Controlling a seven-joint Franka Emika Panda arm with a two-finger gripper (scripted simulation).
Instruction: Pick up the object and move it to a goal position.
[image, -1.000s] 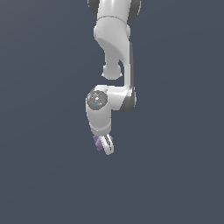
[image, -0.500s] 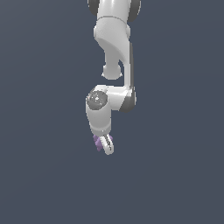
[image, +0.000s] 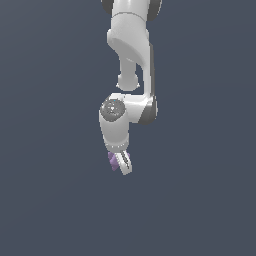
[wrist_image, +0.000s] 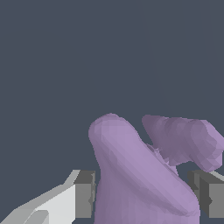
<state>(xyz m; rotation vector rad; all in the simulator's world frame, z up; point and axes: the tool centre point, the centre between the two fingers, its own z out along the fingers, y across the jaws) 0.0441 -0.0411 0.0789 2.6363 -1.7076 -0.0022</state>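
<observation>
Hanging from the white arm (image: 131, 60), the gripper (image: 121, 163) is clamped on the purple lumpy object (wrist_image: 144, 175), which sits squeezed between both grey fingertips (wrist_image: 84, 194) with its lobes poking out past them.

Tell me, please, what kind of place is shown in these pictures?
Probably a bare simulated test scene, not a real room. Everything behind is flat, uniform grey-blue; only the smooth white arm shows, its gripper shut on the purple object.

Plain dark grey-blue surface (image: 55, 200)
</observation>
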